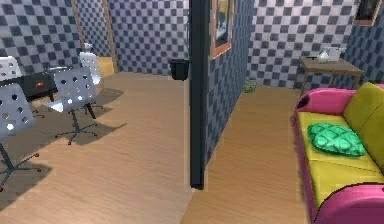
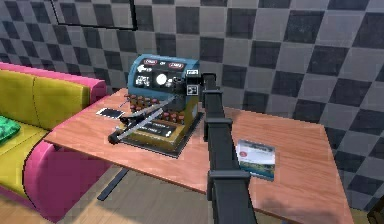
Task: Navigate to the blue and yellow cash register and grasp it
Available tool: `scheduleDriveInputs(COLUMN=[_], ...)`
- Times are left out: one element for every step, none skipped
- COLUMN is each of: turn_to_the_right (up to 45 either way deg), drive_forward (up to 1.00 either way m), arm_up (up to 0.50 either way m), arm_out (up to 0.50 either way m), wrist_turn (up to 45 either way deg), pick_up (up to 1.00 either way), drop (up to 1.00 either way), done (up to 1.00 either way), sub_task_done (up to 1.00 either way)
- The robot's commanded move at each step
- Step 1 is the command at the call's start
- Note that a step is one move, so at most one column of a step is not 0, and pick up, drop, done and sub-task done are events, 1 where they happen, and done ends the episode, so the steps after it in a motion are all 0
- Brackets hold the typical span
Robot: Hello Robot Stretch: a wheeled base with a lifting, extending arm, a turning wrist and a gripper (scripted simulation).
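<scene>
- Checkered grey walls (image 2: 300,50) back a wooden table (image 2: 310,178).
- Pink and yellow sofa (image 2: 45,105) stands at far left, just beside the table.
- Flat white object (image 2: 108,113) lies near the table's left edge.
- Gripper (image 2: 122,134) shows against the register's near side; I cannot tell whether its fingers hold anything.
- Blue cash register (image 2: 160,80) stands on the table, left of middle.
- Arm (image 2: 222,150) rises right of it.
- Flat pale box (image 2: 257,158) lies just right of the arm.

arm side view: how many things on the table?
3. Register at the table's far middle; a small pale flat thing left of it; a teal and white flat box right of the arm. Others may hide behind register or arm.
</scene>
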Motion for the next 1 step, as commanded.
scheduleDriveInputs(turn_to_the_right=[0.0], drive_forward=[0.0], arm_up=[0.0], arm_out=[0.0], wrist_turn=[45.0], pick_up=[0.0], drop=[0.0], done=[0.0], sub_task_done=[0.0])
